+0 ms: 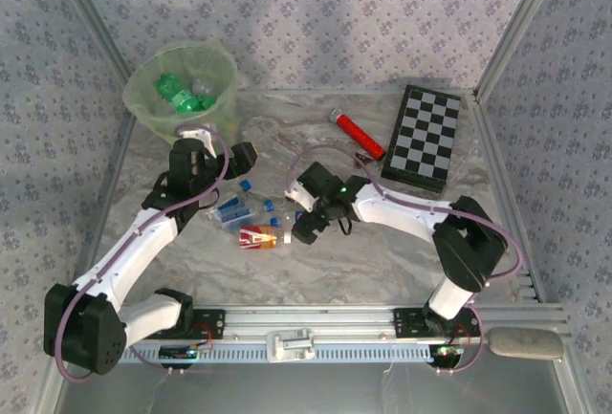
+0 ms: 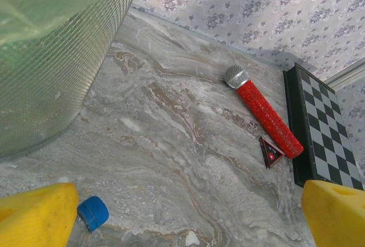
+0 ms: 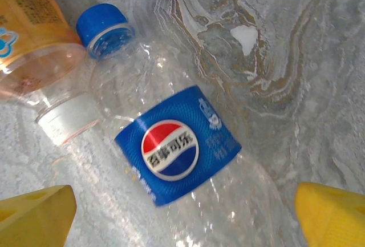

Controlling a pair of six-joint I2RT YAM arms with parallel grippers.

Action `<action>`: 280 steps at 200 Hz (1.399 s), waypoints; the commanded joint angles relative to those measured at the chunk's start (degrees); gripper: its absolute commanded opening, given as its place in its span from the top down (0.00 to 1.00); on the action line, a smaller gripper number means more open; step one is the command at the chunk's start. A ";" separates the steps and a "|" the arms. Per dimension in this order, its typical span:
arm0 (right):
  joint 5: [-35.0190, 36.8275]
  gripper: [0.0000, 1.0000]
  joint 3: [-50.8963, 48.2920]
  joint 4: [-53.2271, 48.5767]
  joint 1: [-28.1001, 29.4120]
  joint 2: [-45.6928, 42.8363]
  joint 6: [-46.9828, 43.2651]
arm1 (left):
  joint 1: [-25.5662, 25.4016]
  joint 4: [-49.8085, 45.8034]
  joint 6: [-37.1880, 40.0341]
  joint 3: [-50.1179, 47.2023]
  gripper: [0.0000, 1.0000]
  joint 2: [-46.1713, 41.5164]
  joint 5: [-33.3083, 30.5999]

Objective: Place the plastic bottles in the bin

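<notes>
Top view: the bin [image 1: 226,68] stands at the worktop's [image 1: 382,261] far left with green bottles [image 1: 180,91] already inside. Loose bottles [image 1: 241,215] lie heaped between the arms, where either can reach them.
Left wrist: the left fingers [image 2: 34,218] are spread wide and grasp nothing. They are beside the bin's wall, with a blue-capped bottle [image 2: 91,213] next to one finger.
Right wrist: the right fingers [image 3: 333,215] are released and straddle a blue-labelled bottle [image 3: 177,144] lying flat, probably lined up for a grasp.

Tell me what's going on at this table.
Two robot arms are clearing the plastic bottles piled on the table into the green bin; a few green bottles already lie inside. The right gripper, fingers open, hovers over a clear blue-labelled bottle in that pile. The left gripper is open and empty near the bin, a blue-capped bottle by its finger.
</notes>
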 commanded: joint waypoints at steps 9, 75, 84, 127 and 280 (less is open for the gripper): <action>-0.13 0.00 5.96 -4.41 0.32 5.69 -3.70 | -0.19 4.45 -3.15 -2.34 0.00 -0.78 -0.37; -4.06 0.05 8.29 -6.00 -1.46 11.14 -4.66 | -0.17 5.28 -3.00 -3.63 0.00 0.03 0.08; -4.26 0.07 8.04 -6.05 -1.79 11.45 -4.33 | -0.18 5.26 -3.00 -3.64 0.00 0.10 0.15; -5.27 0.17 5.86 -5.38 -2.83 11.90 -2.43 | -0.18 5.69 -3.44 -3.66 0.00 0.85 0.41; -17.13 0.54 -3.52 8.32 -11.23 -0.73 7.32 | -3.96 10.08 -9.62 -2.41 0.00 4.28 1.35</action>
